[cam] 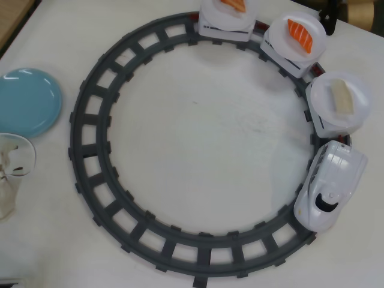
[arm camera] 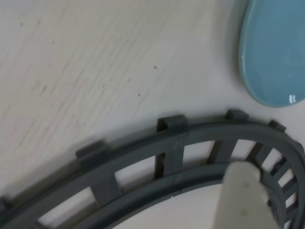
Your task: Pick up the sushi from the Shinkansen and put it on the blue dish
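A white Shinkansen toy train stands on the right side of a grey ring track in the overhead view. Behind it, three white plate cars carry sushi: a pale beige piece, a salmon piece and an orange piece cut off by the top edge. The blue dish lies empty at the far left, outside the track. My white gripper hovers at the left edge just below the dish, holding nothing. The wrist view shows one white finger over the track, with the dish at top right.
The white table is bare inside the ring. A dark object and brown cardboard sit at the top right corner. A wooden strip shows past the table's top left edge.
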Controlling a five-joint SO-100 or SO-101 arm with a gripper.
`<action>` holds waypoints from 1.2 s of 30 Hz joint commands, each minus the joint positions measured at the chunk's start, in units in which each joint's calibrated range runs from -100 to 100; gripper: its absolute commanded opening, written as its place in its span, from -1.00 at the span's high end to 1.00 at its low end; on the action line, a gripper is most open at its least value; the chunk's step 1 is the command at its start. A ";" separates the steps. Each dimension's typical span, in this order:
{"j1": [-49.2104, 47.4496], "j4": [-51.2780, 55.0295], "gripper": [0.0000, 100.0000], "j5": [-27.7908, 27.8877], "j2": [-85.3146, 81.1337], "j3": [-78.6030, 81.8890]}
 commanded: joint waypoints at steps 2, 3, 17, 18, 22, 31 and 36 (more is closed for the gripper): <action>0.67 0.05 0.69 0.05 -1.16 -1.23; 0.67 0.05 0.69 0.05 -1.16 -1.23; 0.67 -0.12 0.69 0.05 -1.16 -1.23; 0.67 -0.12 0.69 0.05 -1.16 -1.23; 0.75 0.05 0.69 0.05 -1.16 -1.23; 0.75 0.47 0.69 0.00 -1.16 -1.32; 0.84 0.47 0.69 0.00 -1.16 -1.32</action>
